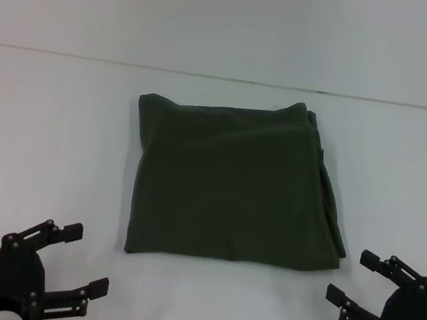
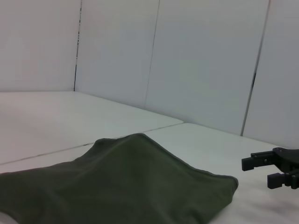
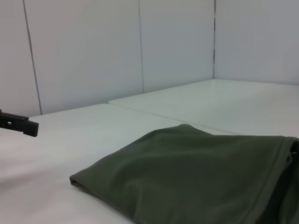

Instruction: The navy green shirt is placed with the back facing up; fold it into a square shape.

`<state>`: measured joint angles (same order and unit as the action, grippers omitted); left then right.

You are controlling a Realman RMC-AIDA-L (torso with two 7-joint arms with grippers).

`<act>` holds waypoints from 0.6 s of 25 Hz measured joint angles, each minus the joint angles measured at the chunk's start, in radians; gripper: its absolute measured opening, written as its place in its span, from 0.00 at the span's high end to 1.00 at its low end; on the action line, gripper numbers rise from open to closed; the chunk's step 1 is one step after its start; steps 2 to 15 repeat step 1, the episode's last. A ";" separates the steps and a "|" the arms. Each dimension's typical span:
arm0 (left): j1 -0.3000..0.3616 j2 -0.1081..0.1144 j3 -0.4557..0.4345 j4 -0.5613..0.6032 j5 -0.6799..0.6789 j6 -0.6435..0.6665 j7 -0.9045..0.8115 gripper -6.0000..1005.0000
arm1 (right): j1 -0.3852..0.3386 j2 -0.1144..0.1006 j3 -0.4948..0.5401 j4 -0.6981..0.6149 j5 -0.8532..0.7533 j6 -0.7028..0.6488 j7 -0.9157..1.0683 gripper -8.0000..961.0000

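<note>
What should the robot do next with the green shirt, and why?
Probably just pull both arms back and stop. The navy green shirt already lies folded in a rough square on the table, and the left gripper and right gripper sit open near its front corners, holding nothing.

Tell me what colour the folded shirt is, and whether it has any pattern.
Dark olive green, plain; the shirt shows best in the head view.

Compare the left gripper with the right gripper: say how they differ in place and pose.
The left gripper sits at the near left of the navy green shirt; the right gripper sits at its near right. The left gripper's fingers point right and away, the right gripper's point left. Both are open, empty and clear of the shirt.
</note>
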<state>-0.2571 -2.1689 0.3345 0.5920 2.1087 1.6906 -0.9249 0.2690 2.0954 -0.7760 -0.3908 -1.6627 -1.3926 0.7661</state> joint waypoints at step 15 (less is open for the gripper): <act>0.000 0.000 0.000 0.000 0.000 0.000 0.000 0.05 | 0.001 0.000 0.000 0.001 0.000 0.000 0.000 0.14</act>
